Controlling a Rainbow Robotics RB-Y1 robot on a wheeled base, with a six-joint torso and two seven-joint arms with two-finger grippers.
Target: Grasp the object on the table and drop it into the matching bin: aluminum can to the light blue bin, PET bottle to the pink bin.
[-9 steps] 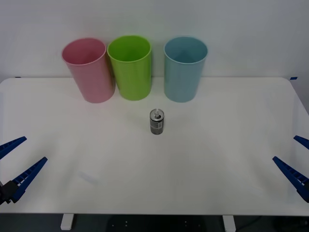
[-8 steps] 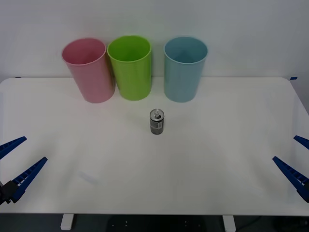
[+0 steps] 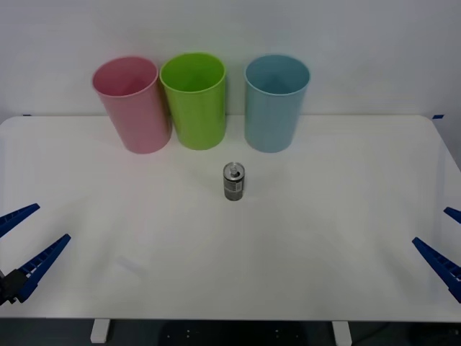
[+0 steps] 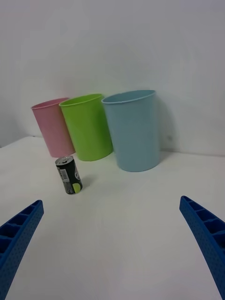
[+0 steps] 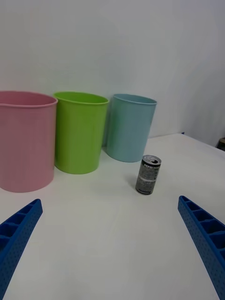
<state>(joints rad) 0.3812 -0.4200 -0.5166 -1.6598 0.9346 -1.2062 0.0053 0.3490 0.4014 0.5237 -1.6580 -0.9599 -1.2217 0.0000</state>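
You have a wide white table [image 3: 346,238] with rounded corners in front of you, backed by a plain pale wall [image 3: 374,43]. Along its far side stand three tall bins in a row: the pink bin [image 3: 133,104] on the left, a lime green bin [image 3: 194,101] touching it in the middle, and the light blue bin [image 3: 274,102] on the right, a little apart. The aluminum can [image 3: 233,181] stands upright on the table, just in front of the gap between green and blue. Your left gripper [image 3: 21,241] sits at the near left edge, fingers spread wide, holding nothing. Your right gripper [image 3: 445,241] sits at the near right edge, likewise spread and empty, well apart from the can.
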